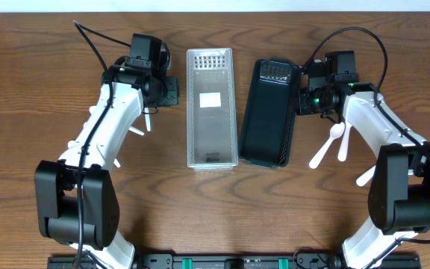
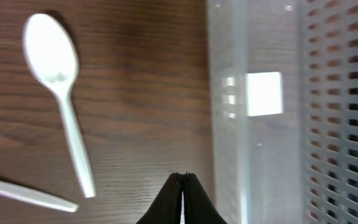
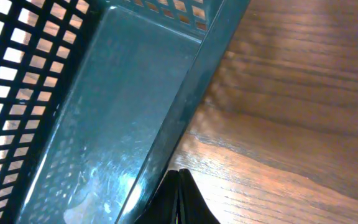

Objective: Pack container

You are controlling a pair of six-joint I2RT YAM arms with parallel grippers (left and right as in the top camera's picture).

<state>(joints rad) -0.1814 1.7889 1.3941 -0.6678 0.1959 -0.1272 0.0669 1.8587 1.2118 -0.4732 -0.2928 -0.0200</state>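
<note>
A clear slotted container lies lengthwise at the table's middle, with a dark green one to its right. My left gripper is shut and empty just left of the clear container; its tips hover over bare wood. A white plastic spoon and another white handle lie to its left. My right gripper is shut on nothing, tips right beside the dark container's outer wall. Both containers look empty.
White spoons lie on the wood to the right of the dark container, one more near the right arm's base. White utensils lie under the left arm. The table is brown wood.
</note>
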